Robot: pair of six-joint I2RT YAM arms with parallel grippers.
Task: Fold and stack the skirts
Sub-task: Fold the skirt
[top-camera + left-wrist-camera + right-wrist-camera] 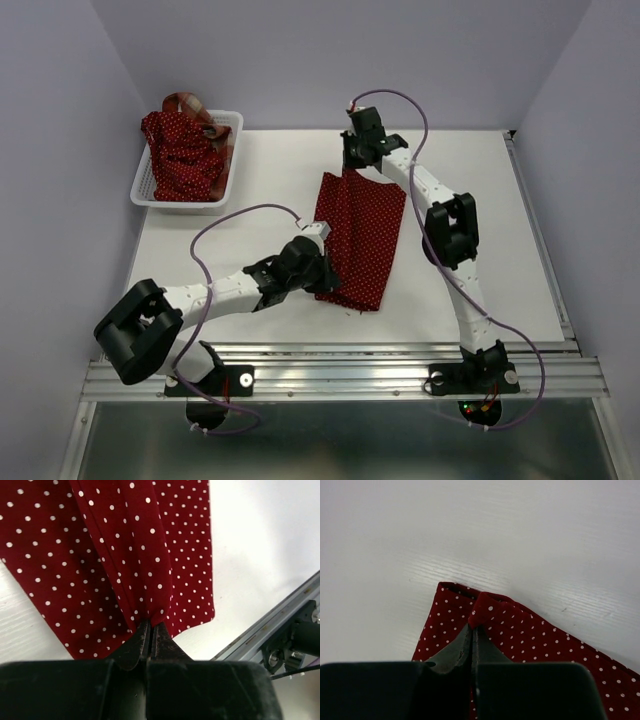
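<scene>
A dark red polka-dot skirt (360, 240) lies folded lengthwise on the white table (480, 250) between my two arms. My left gripper (318, 262) is shut on the skirt's near left edge; in the left wrist view the jaws pinch a fold of the dotted cloth (125, 555) at the gripper (150, 625). My right gripper (352, 168) is shut on the far left corner; the right wrist view shows a raised corner of the skirt (530, 630) caught at the gripper (471, 628). More skirts, dark red dotted (185, 155) with plaid (185, 100) behind, sit heaped in the basket.
A white lattice basket (232, 120) stands at the table's far left. The metal rail (350, 375) runs along the near edge, also seen as a rail (280, 625) in the left wrist view. Grey walls close in the back and sides.
</scene>
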